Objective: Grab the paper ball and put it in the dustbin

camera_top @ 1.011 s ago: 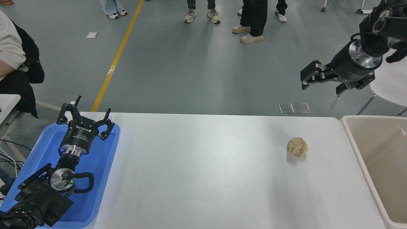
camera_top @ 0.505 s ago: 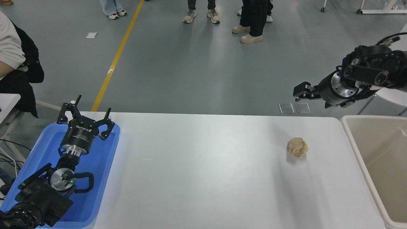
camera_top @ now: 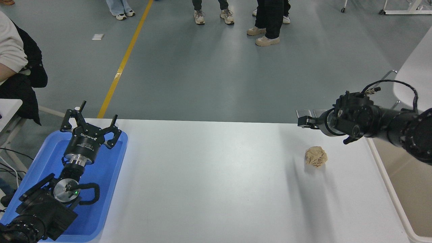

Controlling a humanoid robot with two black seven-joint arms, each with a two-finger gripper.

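Observation:
The paper ball [camera_top: 316,156], a tan crumpled wad, lies on the white table [camera_top: 209,182] toward its right side. My right gripper [camera_top: 303,122] hangs over the table's far edge, above and slightly left of the ball and apart from it; it is seen edge-on, so its state is unclear. The right arm reaches in from the right edge across the beige dustbin [camera_top: 388,184], hiding the bin's far corner. My left gripper [camera_top: 96,116] is parked open over the blue tray at the lower left, holding nothing.
A shallow blue tray [camera_top: 111,189] sits at the table's left end under the left arm. Several people's legs [camera_top: 268,20] stand on the grey floor beyond the table. A seated person [camera_top: 13,64] is at the far left, and a white chair [camera_top: 413,77] at the right.
The right arm has swung down and to the left, from high above the floor to just over the table's far edge near the ball. Ball and left arm have not moved.

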